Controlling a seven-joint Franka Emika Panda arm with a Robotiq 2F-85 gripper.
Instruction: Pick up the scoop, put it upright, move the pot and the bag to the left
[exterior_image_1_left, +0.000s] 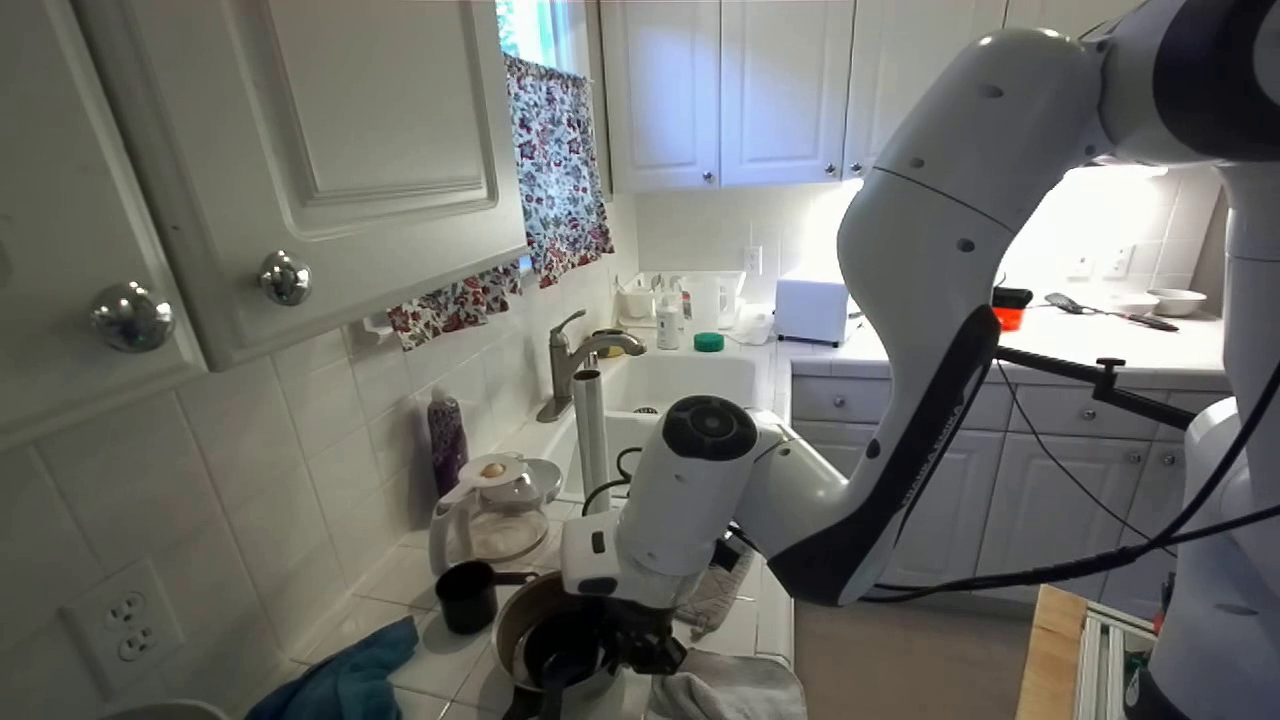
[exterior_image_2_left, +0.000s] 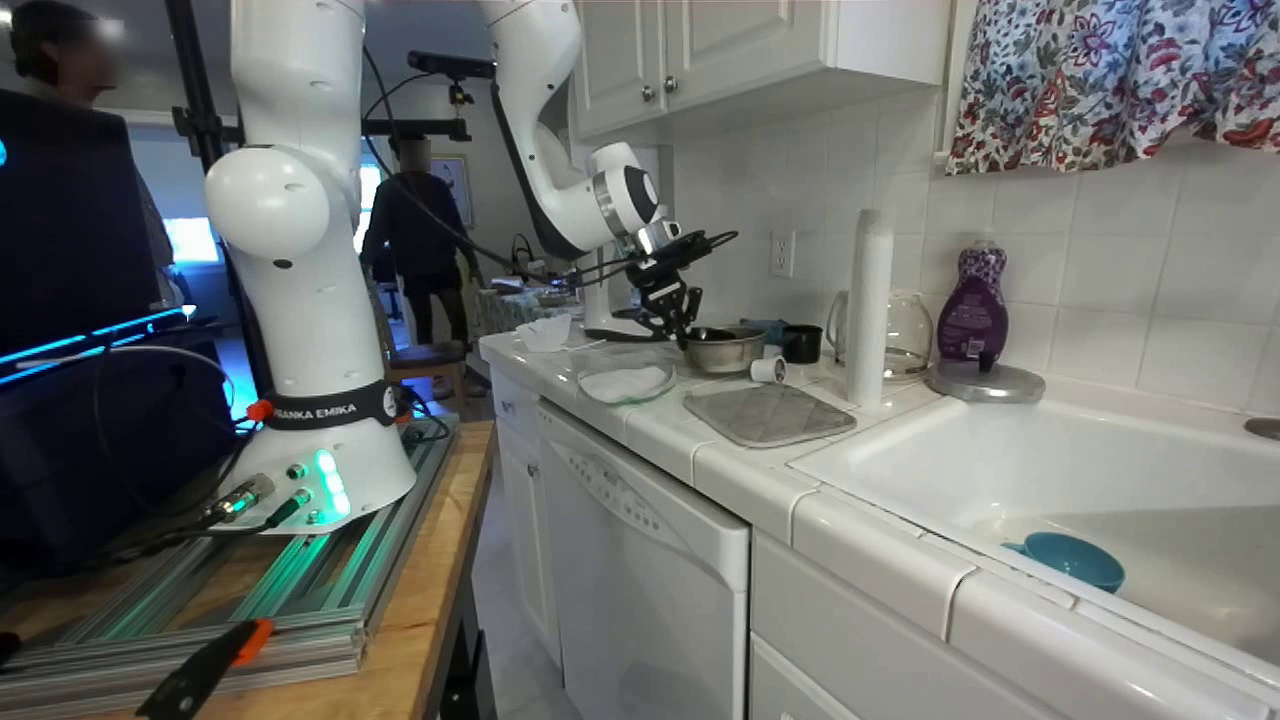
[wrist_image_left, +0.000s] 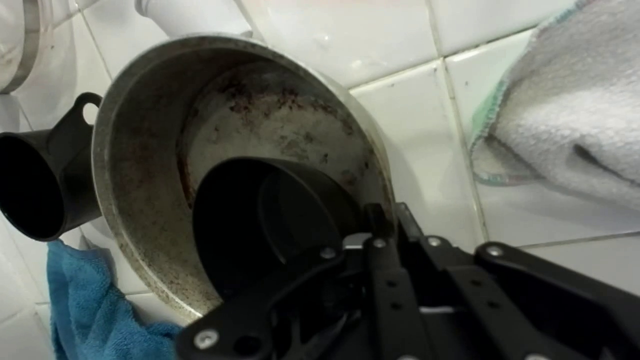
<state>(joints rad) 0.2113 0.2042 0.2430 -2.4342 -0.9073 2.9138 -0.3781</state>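
Observation:
The wide metal pot (wrist_image_left: 132, 175) sits on the tiled counter, stained inside. My gripper (wrist_image_left: 390, 212) is closed on the pot's near rim, one finger inside the wall and one outside. In both exterior views the gripper (exterior_image_1_left: 648, 645) reaches down to the pot (exterior_image_2_left: 727, 352). Beside the pot, on its far side from the gripper, the small black scoop (wrist_image_left: 75, 175) stands upright, cup mouth up; an exterior view also shows this scoop (exterior_image_1_left: 468, 597). Inside the pot is a larger black cup (wrist_image_left: 320, 185), close to the inner finger. The bag cannot be made out.
A blue cloth (exterior_image_1_left: 350, 670) and a grey towel (wrist_image_left: 575, 115) flank the pot. Near it are a white cup (exterior_image_2_left: 768, 370), a glass carafe (exterior_image_1_left: 505, 520), a grey mat (exterior_image_2_left: 770, 413), a tall white tube (exterior_image_2_left: 872, 310) and a glass dish (exterior_image_2_left: 655, 392). The sink (exterior_image_2_left: 1150, 440) lies beyond.

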